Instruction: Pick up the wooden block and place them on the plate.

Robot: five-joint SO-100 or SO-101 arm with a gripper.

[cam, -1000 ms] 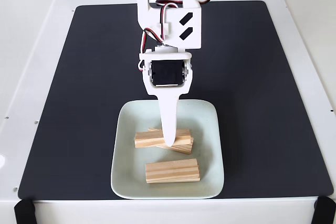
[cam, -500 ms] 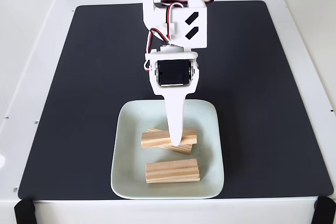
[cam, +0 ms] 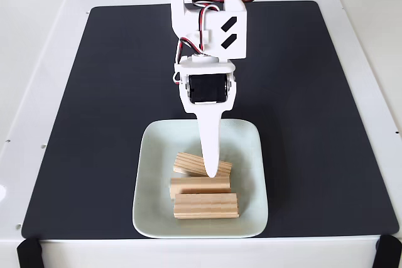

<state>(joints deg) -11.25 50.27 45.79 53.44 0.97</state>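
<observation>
In the fixed view the white pincer (cam: pixel 211 172) points down over the plate (cam: pixel 148 186); only one finger is seen, so I cannot tell if it is wide or narrow. Three wooden blocks lie on the plate. The far block (cam: pixel 188 163) is under the tip, long axis slightly slanted. The middle block (cam: pixel 198 185) and the near block (cam: pixel 206 206) lie just nearer than the tip, both with long axis left-right.

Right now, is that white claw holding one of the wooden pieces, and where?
Cannot be told: the gripper tip sits over the back wooden block on the plate, hiding any grip.
</observation>
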